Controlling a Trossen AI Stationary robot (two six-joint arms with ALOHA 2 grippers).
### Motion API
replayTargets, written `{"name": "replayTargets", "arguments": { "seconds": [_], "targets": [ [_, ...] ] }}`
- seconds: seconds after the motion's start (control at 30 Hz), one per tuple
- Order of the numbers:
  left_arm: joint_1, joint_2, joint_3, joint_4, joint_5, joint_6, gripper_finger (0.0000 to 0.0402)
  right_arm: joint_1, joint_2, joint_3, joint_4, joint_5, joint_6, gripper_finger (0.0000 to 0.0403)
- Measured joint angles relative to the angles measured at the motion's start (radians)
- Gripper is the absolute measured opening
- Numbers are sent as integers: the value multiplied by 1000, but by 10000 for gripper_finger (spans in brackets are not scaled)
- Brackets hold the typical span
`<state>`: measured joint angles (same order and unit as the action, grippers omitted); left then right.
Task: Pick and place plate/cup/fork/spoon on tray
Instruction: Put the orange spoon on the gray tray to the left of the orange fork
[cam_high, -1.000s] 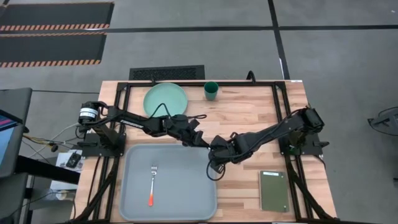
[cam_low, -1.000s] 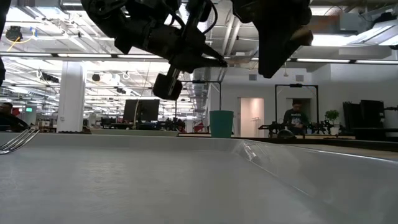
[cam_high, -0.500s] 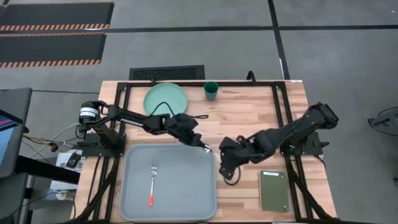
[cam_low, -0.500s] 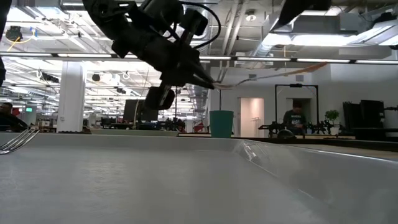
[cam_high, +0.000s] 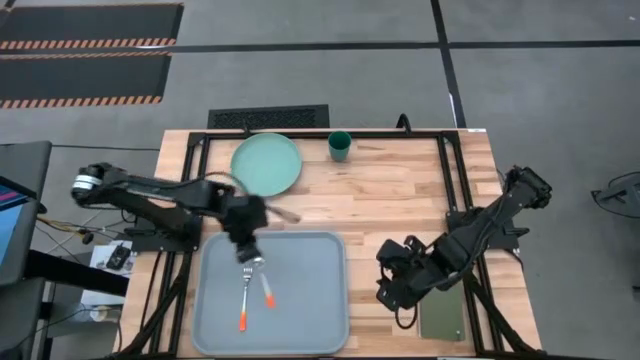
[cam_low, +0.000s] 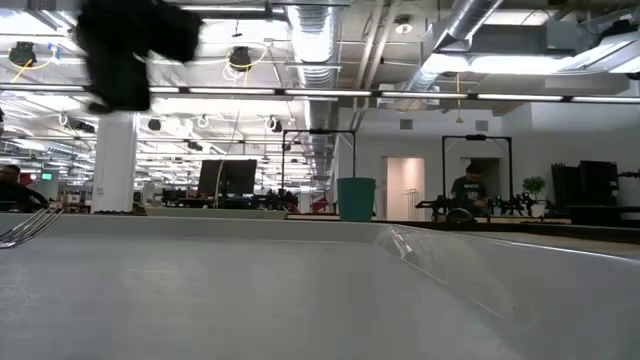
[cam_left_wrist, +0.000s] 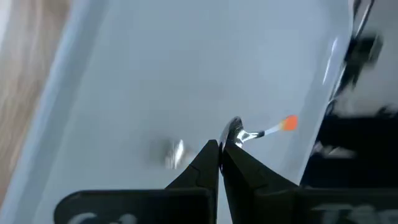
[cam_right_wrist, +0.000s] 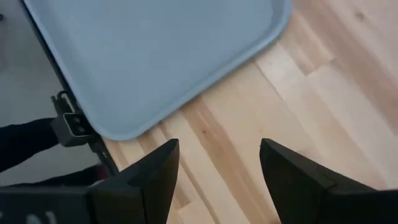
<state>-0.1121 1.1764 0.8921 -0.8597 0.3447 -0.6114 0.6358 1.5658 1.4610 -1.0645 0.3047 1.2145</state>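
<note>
My left gripper (cam_high: 248, 252) is over the grey-blue tray (cam_high: 310, 300), shut on the spoon (cam_high: 264, 283), whose orange tip (cam_left_wrist: 288, 123) points toward the near edge. The fork (cam_high: 245, 295) lies flat in the tray beside it; its tines also show in the low view (cam_low: 25, 226). The mint-green plate (cam_high: 267, 163) and the teal cup (cam_high: 340, 146) stand on the table at the far edge. My right gripper (cam_right_wrist: 214, 180) is open and empty over bare wood, right of the tray's near right corner (cam_right_wrist: 124, 127). My left gripper pinches the spoon's bowl end (cam_left_wrist: 234, 129) between its two fingertips. The fingers come from above, slanting toward the near edge, roughly along the spoon. The handle runs on past the fingertips over the tray; whether its orange tip rests on the tray, I cannot tell.
A dark green pad (cam_high: 447, 320) lies at the table's near right, partly under my right arm. The black frame rails (cam_high: 440, 180) run along the table's sides. Bare wood lies between the plate, the cup and the tray.
My left gripper has swung with the spoon from the tray's far right corner toward the table's left, to above the fork. My right gripper has drawn back from it toward the table's right and near edge.
</note>
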Motion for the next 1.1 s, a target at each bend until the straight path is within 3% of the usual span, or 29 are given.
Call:
{"name": "replayTargets", "arguments": {
  "seconds": [0.17,0.37,0.5,0.73,1.1],
  "targets": [
    [-219,-106,-8,-57,-119,-86,0,1,16,-15,4,14,-5,249],
    [-454,-109,-85,-69,-111,-223,0,-9,24,-15,19,10,-15,249],
    [-550,-123,-115,-69,-145,-263,0,-12,26,-15,22,11,-18,249],
    [-548,-130,-148,-44,-232,-221,0,-22,25,-15,26,11,-21,249],
    [-397,-82,-237,-2,-179,-124,0,-24,25,-15,27,11,-18,249]
  ]
}}
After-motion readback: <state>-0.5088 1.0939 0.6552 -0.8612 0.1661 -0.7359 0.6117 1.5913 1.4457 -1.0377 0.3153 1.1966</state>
